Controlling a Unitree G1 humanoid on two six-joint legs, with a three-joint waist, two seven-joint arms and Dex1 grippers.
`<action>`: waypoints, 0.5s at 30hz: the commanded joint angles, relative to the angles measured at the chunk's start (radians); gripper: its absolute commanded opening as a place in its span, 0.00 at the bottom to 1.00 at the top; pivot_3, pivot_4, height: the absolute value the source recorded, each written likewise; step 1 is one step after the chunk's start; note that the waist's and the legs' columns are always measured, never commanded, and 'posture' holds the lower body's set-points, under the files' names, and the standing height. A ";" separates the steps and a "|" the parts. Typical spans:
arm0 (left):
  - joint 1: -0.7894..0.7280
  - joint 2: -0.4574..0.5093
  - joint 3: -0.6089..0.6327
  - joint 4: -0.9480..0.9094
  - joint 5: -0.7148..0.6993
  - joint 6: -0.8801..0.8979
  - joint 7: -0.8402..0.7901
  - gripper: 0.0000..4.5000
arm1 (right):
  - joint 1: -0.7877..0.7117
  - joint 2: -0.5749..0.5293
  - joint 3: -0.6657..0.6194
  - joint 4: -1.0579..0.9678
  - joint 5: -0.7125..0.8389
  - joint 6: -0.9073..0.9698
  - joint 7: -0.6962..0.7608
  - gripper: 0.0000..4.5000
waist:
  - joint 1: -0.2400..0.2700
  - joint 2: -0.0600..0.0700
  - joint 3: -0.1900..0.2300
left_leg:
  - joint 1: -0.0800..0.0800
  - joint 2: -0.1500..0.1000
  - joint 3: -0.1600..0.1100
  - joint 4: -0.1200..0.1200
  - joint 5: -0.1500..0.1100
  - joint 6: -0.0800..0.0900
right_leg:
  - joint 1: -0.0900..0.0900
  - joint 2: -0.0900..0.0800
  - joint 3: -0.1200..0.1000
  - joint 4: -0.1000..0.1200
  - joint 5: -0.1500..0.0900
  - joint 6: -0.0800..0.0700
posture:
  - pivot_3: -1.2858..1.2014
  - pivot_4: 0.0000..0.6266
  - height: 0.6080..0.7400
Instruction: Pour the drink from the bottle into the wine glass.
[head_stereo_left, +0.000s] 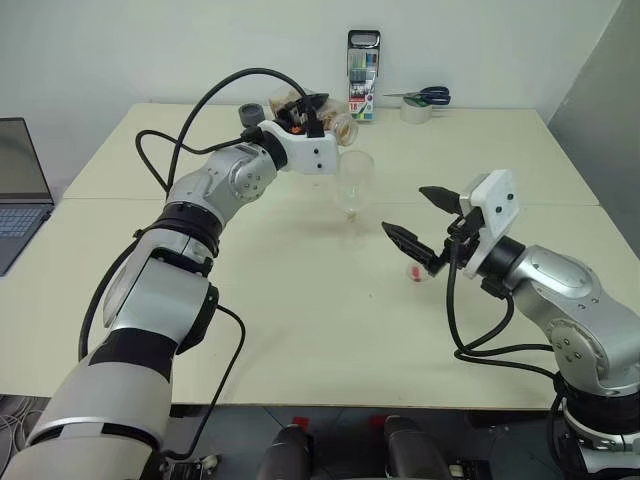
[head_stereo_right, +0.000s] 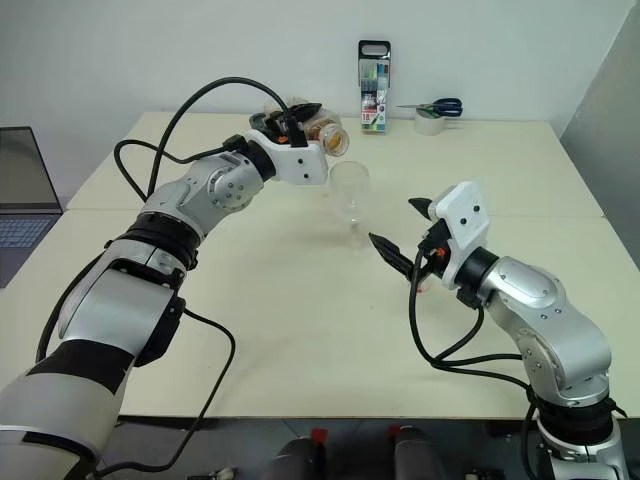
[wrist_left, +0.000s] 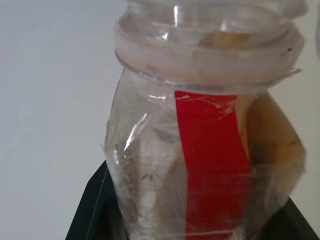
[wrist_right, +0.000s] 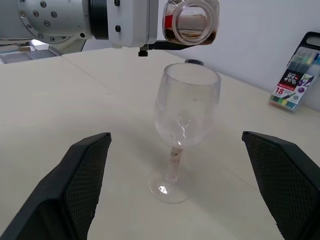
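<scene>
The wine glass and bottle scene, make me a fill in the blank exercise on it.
1. The left gripper holds the ____ above the wine glass.
2. The wine glass stands ____ on the table.
3. The right gripper has its jaws ____.
4. The bottle's label strip is ____.

Missing words: bottle; upright; open; red

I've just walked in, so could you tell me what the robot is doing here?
The left gripper holds the uncapped bottle tipped on its side above the wine glass, which stands upright on the table. The drink sits in the bottle; the glass looks empty. The right gripper waits beside the glass, jaws open.
</scene>
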 joint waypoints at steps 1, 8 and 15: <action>-0.060 0.018 -0.007 0.002 0.016 -0.010 0.048 0.40 | 0.001 -0.001 -0.009 -0.033 0.000 -0.024 -0.003 1.00 | 0.000 0.000 0.000 | 0.000 0.000 0.000 0.000 0.000 0.000 | 0.000 0.000 0.000 0.000 0.000 0.000 | 0.52 0.24 1.00; -0.082 0.032 -0.043 0.018 0.063 -0.018 0.093 0.40 | 0.012 -0.001 -0.004 -0.029 -0.003 -0.032 0.001 1.00 | 0.000 0.000 0.000 | 0.000 0.000 0.000 0.000 0.000 0.000 | 0.000 0.000 0.000 0.000 0.000 0.000 | 0.52 0.24 1.00; -0.090 0.039 -0.062 0.036 0.079 -0.016 0.116 0.40 | 0.016 0.001 0.001 -0.032 -0.001 -0.036 -0.002 1.00 | -0.001 0.000 0.000 | 0.000 0.000 0.000 0.000 0.000 0.000 | 0.000 0.000 0.000 0.000 0.000 0.000 | 0.52 0.24 1.00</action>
